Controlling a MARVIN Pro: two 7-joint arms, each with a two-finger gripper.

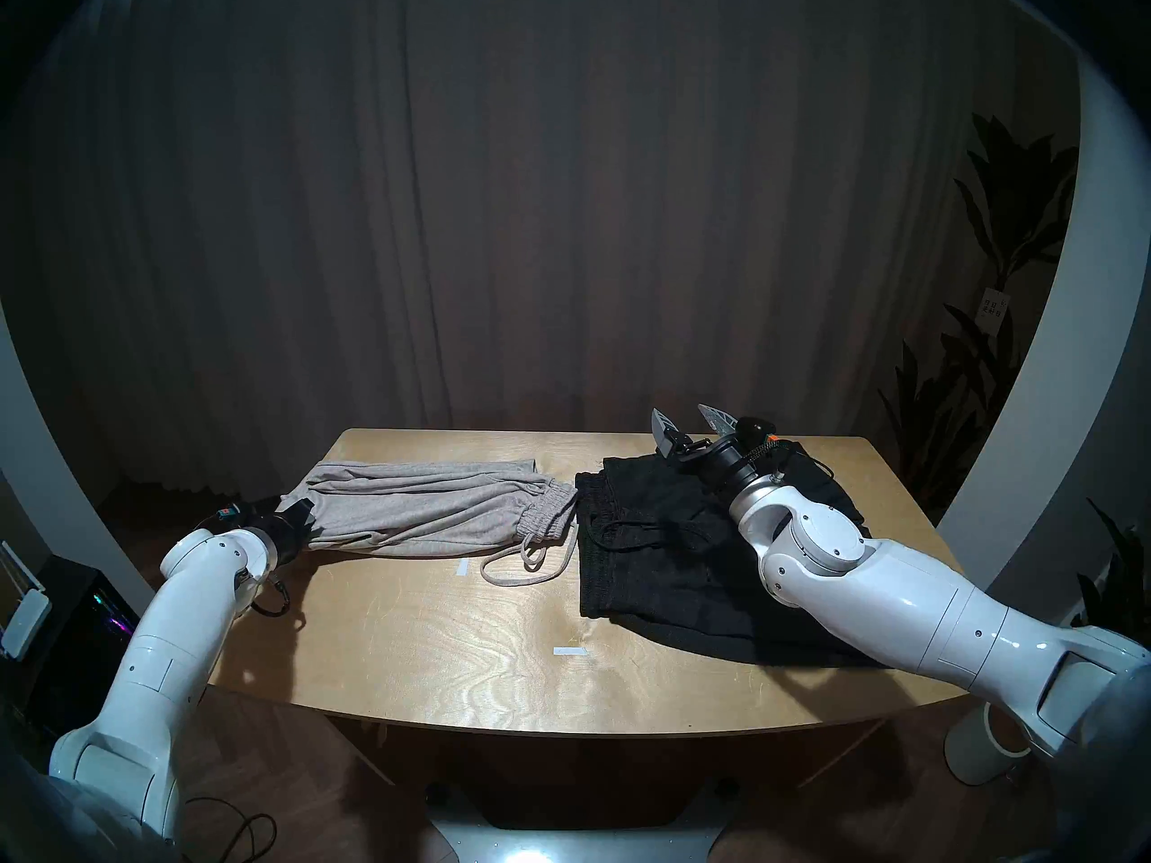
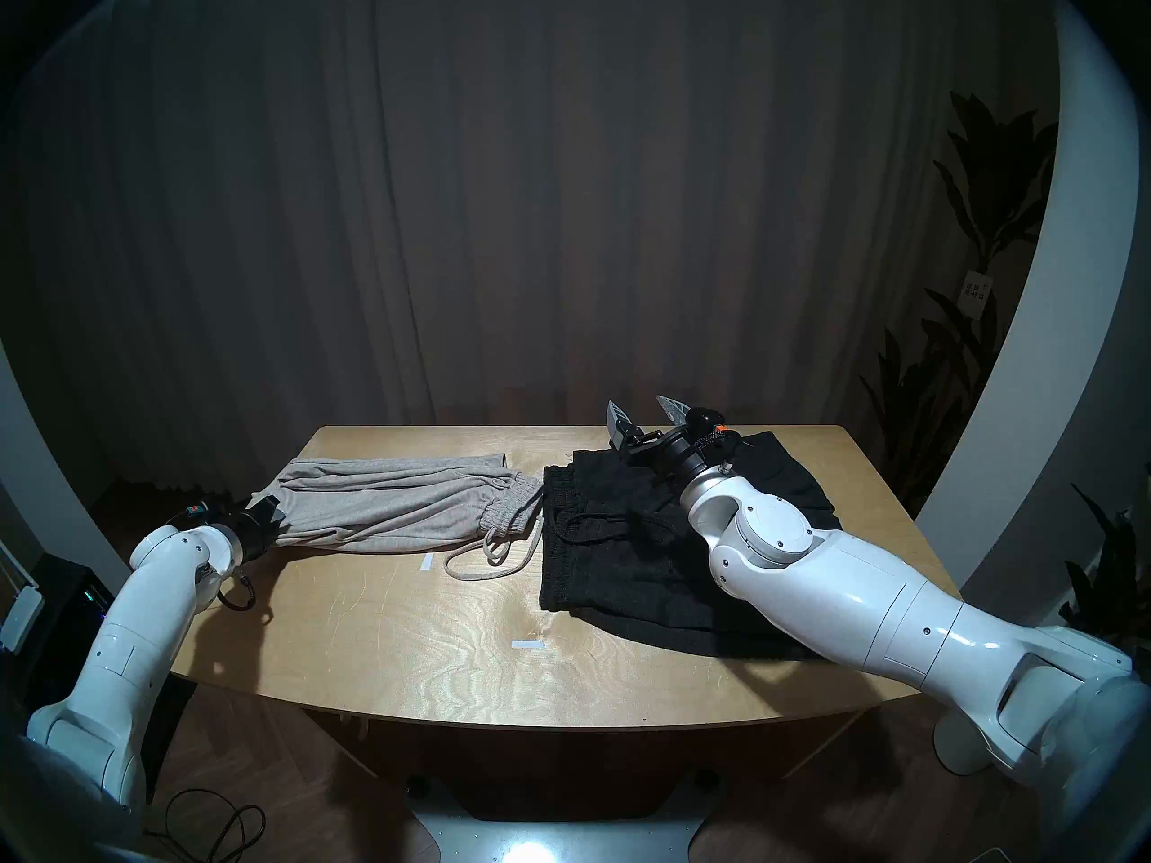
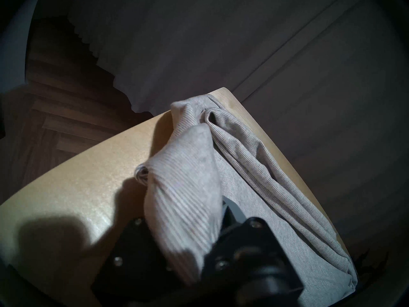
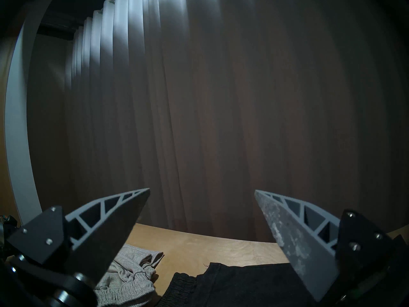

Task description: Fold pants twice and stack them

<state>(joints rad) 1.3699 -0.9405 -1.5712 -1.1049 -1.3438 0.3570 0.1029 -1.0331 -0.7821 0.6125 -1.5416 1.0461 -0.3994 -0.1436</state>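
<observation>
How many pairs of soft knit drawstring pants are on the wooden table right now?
2. The light grey knit pants lie on the table's left half, their leg end pinched in the left gripper. The black knit pants lie on the right half, under the open right gripper. None looks hidden.

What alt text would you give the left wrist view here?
The left gripper is shut on a bunched end of the grey pants, which trail away along the far edge of a wooden table. Dark curtain and wood floor lie beyond.
</observation>
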